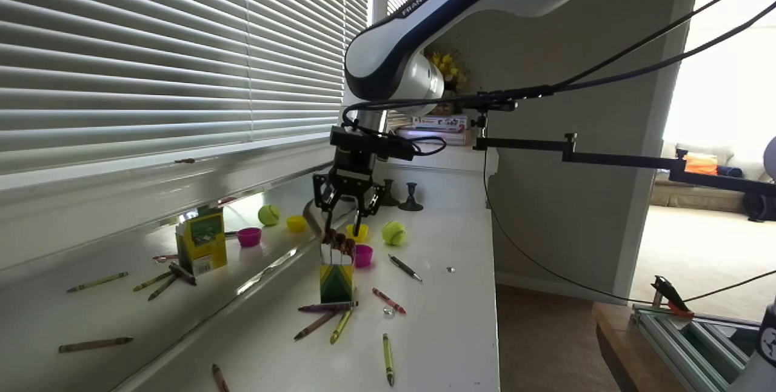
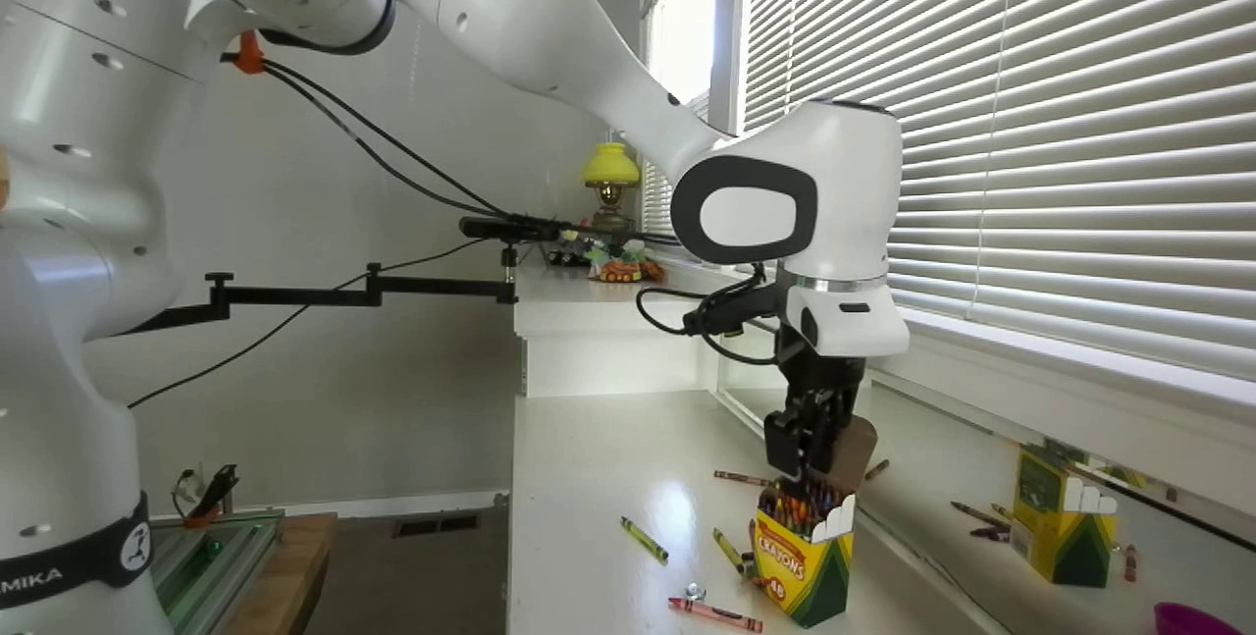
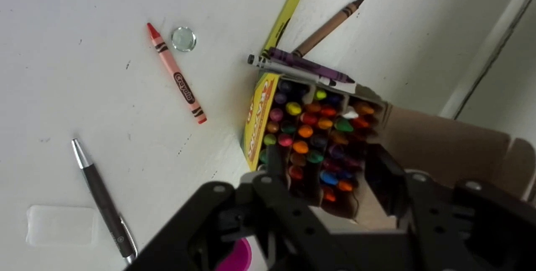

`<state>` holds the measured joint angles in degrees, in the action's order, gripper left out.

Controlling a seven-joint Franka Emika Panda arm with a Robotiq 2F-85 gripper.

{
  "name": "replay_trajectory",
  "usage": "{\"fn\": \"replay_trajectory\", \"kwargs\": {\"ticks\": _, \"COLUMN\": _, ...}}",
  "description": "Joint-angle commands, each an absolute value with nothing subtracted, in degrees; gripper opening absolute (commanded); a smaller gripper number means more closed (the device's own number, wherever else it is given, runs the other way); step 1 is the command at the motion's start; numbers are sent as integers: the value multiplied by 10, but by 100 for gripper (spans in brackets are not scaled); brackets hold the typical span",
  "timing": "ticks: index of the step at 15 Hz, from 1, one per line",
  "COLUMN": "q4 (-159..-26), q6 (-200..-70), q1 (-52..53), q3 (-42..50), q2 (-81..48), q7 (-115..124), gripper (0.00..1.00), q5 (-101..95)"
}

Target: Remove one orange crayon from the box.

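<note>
Your black two-finger gripper (image 3: 324,162) hangs, jaws apart, over the open yellow-and-green cardboard crayon carton (image 2: 800,556) on the white ledge (image 1: 448,343). Centre on one orange, cone-tipped wax crayon (image 3: 300,147) inside it, narrowing before you lower, to catch only that one.

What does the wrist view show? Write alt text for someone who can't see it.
An open gripper hangs over an open box of crayons standing tip up in many colours, orange ones among them. Outside it lie loose crayons, a clear round gem and a dark pen; part of a magenta cup shows at the bottom edge.
</note>
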<state>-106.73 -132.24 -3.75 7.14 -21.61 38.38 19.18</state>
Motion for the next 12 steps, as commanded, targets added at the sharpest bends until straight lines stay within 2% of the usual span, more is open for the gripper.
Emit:
{"fn": "replay_trajectory", "kwargs": {"ticks": 1, "q4": -1076, "q6": -1314, "q1": -31, "q3": 74, "q2": -211, "q7": 406, "gripper": 73, "q5": 181}}
{"fn": "replay_trajectory", "kwargs": {"ticks": 2, "q4": -1079, "q6": -1315, "q1": -30, "q3": 73, "q2": -210, "q7": 405, "gripper": 69, "q5": 181}}
{"fn": "replay_trajectory", "kwargs": {"ticks": 3, "q4": -1080, "q6": -1315, "q1": -30, "q3": 74, "q2": -210, "q7": 405, "gripper": 69, "q5": 181}}
{"fn": "replay_trajectory", "kwargs": {"ticks": 7, "q4": -1084, "q6": -1314, "q1": -30, "q3": 74, "q2": -208, "q7": 404, "gripper": 41, "q5": 182}}
{"fn": "replay_trajectory", "kwargs": {"ticks": 8, "q4": -1084, "q6": -1314, "q1": -31, "q3": 74, "q2": -208, "q7": 404, "gripper": 40, "q5": 182}}
{"fn": "replay_trajectory", "kwargs": {"ticks": 9, "q4": -1084, "q6": -1314, "q1": -31, "q3": 74, "q2": -208, "q7": 404, "gripper": 34, "q5": 183}}
{"fn": "replay_trajectory", "kwargs": {"ticks": 12, "q4": -1081, "q6": -1313, "q1": -33, "q3": 72, "q2": -208, "q7": 401, "gripper": 33, "q5": 187}}
